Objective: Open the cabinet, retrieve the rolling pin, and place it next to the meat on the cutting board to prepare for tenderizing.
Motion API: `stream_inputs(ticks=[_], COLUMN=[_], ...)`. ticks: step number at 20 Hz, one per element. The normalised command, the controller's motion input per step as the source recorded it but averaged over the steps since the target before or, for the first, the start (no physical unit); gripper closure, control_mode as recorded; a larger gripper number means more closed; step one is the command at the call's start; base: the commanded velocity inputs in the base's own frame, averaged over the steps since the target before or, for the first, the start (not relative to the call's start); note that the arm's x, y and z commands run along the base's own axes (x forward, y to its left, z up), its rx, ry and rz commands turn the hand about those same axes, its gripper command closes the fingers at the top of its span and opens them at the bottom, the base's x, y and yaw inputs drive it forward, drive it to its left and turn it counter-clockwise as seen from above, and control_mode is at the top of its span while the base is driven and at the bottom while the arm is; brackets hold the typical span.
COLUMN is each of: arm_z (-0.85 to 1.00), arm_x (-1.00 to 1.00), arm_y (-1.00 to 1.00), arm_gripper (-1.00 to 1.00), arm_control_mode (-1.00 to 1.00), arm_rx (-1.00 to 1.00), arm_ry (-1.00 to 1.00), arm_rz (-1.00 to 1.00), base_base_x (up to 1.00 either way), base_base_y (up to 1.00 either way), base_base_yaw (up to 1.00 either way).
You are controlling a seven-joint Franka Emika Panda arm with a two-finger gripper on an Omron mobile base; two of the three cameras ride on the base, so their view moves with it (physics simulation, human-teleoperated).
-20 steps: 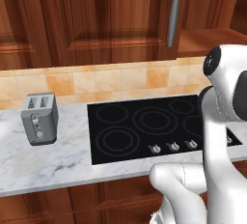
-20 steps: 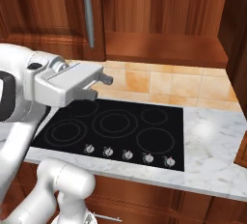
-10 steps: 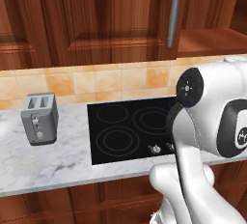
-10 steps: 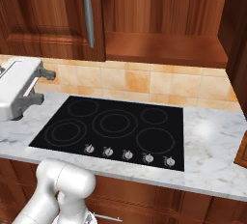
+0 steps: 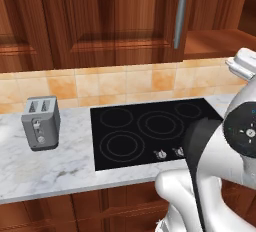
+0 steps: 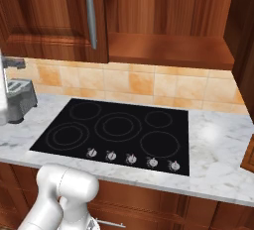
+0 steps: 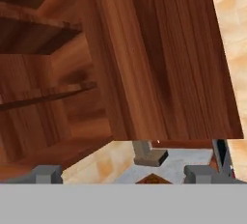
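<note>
One tall cabinet (image 5: pixel 100 21) of dark reddish-brown wood hangs above the tiled wall, its door closed, with a long grey bar handle (image 5: pixel 179 16) near its right edge; beside it is an open shelf recess (image 6: pixel 168 26). Below lies the marble counter (image 6: pixel 218 144) with the black stovetop (image 6: pixel 119 132) set into it and a grey toaster (image 5: pixel 41 123) to its left. The gripper (image 7: pixel 123 174) faces the cabinet's wooden side, fingers spread wide and empty.
</note>
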Motion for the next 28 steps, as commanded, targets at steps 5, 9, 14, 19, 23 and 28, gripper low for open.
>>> stream_inputs(ticks=[5, 9, 14, 19, 23, 28], arm_z=[0.1, 0.0, 0.0, -0.04, -0.08, -0.07], arm_x=[0.23, 0.34, 0.4, 0.49, 0.52, 0.34], arm_y=[0.12, 0.27, 0.19, 0.17, 0.15, 0.09], arm_gripper=[-1.0, -1.0, -1.0, -1.0, -1.0, -1.0], arm_control_mode=[-1.0, -1.0, -1.0, -1.0, -1.0, -1.0], arm_rx=[-0.06, -0.1, -0.11, -0.08, -0.04, -0.01], arm_ry=[-0.11, -0.04, -0.04, -0.01, 0.0, 0.0], arm_rz=[0.39, 0.33, 0.2, 0.17, 0.08, 0.04], base_base_x=[0.0, 0.0, 0.0, 0.0, 0.0, 0.0], base_base_y=[0.0, 0.0, 0.0, 0.0, 0.0, 0.0], base_base_yaw=[0.0, 0.0, 0.0, 0.0, 0.0, 0.0])
